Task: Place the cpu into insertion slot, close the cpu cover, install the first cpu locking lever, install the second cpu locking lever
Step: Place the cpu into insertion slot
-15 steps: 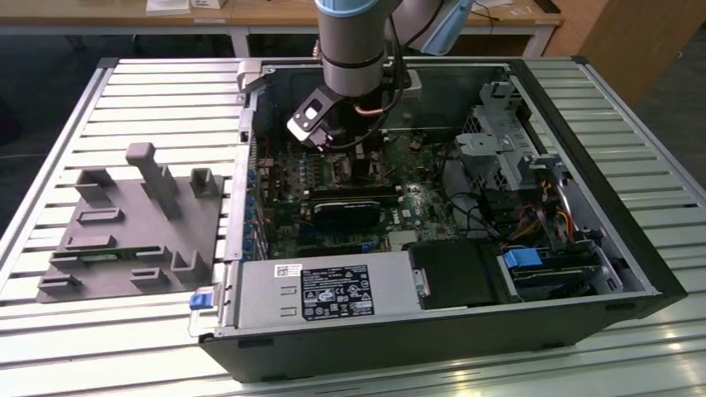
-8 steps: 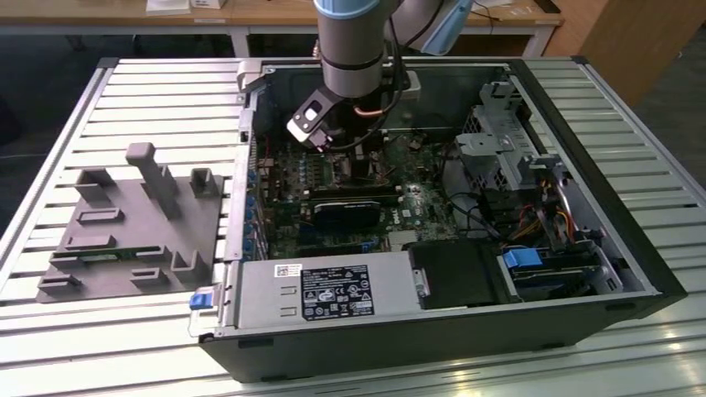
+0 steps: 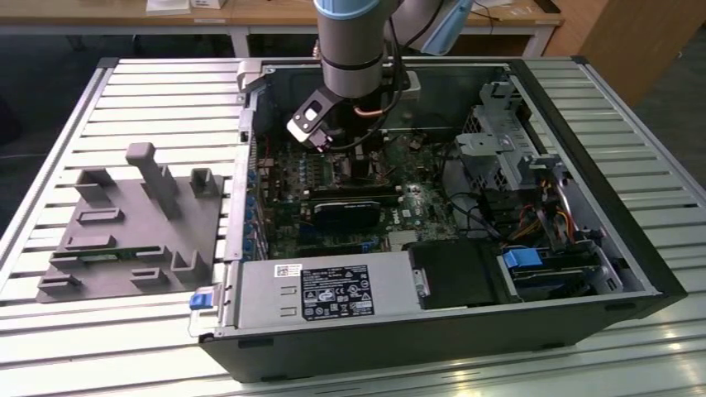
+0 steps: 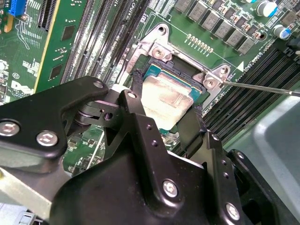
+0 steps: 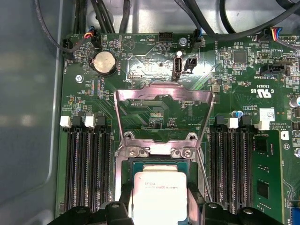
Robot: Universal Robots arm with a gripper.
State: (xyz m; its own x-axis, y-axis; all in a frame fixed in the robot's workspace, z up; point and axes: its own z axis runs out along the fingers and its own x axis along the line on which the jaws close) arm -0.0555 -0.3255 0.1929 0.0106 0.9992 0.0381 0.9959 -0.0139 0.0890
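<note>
One square cpu (image 4: 166,99), pale silver, smudged, between black end effector (image 4: 167,104) fingers (image 4: 136,110)

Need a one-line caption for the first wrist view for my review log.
The gripper holds the cpu at the insertion slot on the green motherboard, with the cpu cover raised open.

Open-sided computer case (image 3: 441,339) lies on a slatted metal table (image 3: 66,347). The arm (image 3: 353,50) enters from 12 o'clock and drops into the case's upper half. The gripper (image 3: 350,150) is low over the green motherboard (image 3: 284,194), at 12 o'clock of a black rectangular block (image 3: 350,212). A grey power supply box (image 3: 331,289) runs along the case's 6 o'clock edge, with a blue tab (image 3: 201,299) at its 9 o'clock end. Drive cage (image 3: 510,145) at 3 o'clock. Grey fixture plate (image 3: 132,231) with upright posts sits at 9 o'clock, apart from the case.
</note>
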